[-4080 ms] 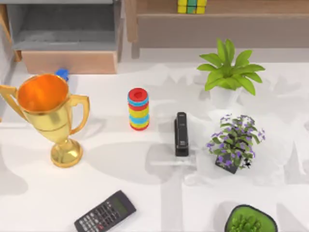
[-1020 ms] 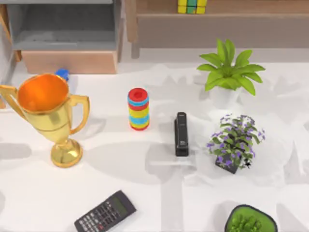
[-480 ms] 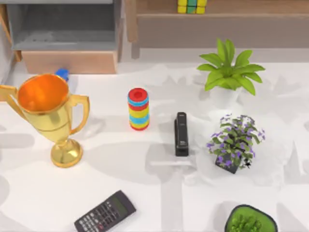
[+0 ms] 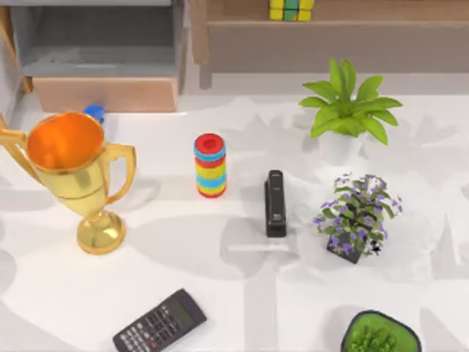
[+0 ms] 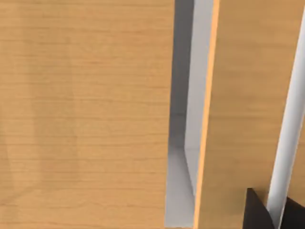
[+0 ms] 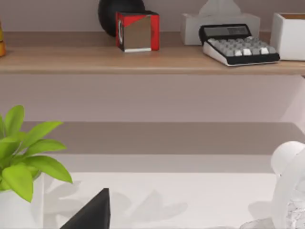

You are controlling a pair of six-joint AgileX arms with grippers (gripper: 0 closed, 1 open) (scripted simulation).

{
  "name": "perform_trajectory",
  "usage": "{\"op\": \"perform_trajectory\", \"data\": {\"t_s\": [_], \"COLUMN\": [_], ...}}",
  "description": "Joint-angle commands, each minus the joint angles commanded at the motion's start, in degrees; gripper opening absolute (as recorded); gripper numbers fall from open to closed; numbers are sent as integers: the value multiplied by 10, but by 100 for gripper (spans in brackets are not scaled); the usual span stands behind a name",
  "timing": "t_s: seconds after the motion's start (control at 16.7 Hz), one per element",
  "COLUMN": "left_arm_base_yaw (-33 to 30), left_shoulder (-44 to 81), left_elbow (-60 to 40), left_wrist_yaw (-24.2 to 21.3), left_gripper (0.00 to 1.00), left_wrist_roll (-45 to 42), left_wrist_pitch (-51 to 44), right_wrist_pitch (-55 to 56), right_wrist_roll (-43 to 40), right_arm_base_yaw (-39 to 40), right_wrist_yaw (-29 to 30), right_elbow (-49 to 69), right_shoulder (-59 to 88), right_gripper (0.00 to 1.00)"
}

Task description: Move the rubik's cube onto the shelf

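Rubik's cube: top edge of the top view, right of centre, resting on the shelf.
Progress: cube on the board; placing looks finished, only the left arm's work at the partly open drawer may remain.
Grippers: cannot tell whether either is open or closed.
Table: trophy, ring stack, stapler untouched.

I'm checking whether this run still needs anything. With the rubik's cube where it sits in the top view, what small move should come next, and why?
Probably none beyond finishing the left arm's work at the partly open drawer. The rubik's cube already rests on the shelf, at the top view's far edge, with nothing touching it. The ring stack, stapler and trophy stand apart on the table, so another reach for the cube would likely only risk a knock.
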State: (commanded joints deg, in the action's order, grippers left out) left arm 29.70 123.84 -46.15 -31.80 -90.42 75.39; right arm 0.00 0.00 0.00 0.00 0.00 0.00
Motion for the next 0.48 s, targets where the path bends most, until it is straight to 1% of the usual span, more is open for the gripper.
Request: {"op": "perform_trajectory", "data": {"t_s": [0.48], "left_arm_base_yaw": [-24], "left_shoulder": [26], "left_elbow": [-65], "left_wrist_yaw": [22], "left_gripper": [0], "left_wrist_roll": [0], "left_wrist_pitch": [-33], "right_wrist_pitch": [0], "right_wrist_roll": [0], "right_arm_base_yaw": [0], "right_wrist_yaw": [0], "right_elbow": [0], "right_shoulder": [0], "right_gripper": [100]}}
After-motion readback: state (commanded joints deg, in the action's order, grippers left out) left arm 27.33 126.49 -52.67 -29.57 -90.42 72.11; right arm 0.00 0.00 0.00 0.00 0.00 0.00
